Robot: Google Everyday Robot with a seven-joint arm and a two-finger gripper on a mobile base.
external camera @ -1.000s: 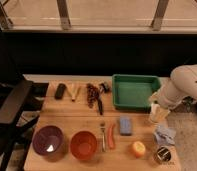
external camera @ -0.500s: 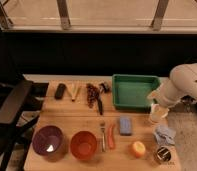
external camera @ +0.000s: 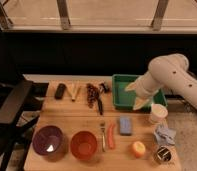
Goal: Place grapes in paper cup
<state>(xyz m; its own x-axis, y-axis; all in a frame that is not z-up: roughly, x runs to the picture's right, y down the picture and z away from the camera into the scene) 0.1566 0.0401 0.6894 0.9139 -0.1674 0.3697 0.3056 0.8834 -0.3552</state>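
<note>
One black chair (external camera: 12,107) at the far left, off the desk (external camera: 67,116). Near the front left corner of the desk, a purple bowl (external camera: 47,140), and just beside it on the right an orange bowl (external camera: 83,144), both upright.

In the back row, from the left: a flat black object (external camera: 60,90), then a pale wooden item (external camera: 74,92), then the grapes (external camera: 92,91). Grapes lying free on the desk as a dark red bunch, not held by anything, well apart from the paper cup. Just right of the bunch, a black-handled tool (external camera: 99,103), too close to tell if touching.

More to the front, in the middle: a fork (external camera: 102,135), an orange-red stick (external camera: 111,136) just beside it, then a blue sponge (external camera: 125,125).

Behind the sponge, a green tray (external camera: 121,94). Over the right half of this tray, the pincer (external camera: 131,97), pointing down and left, fingers spread wide, holding nothing. White arm (external camera: 172,75) reaching in from the right.

Paper cup (external camera: 157,113) standing upright on the desk, just beside the front right corner of the tray, below and right of the pincer.

In front of the cup, a crumpled blue cloth (external camera: 165,134). At the front right edge, a small orange-yellow fruit (external camera: 138,148) and a dark can (external camera: 163,155).
</note>
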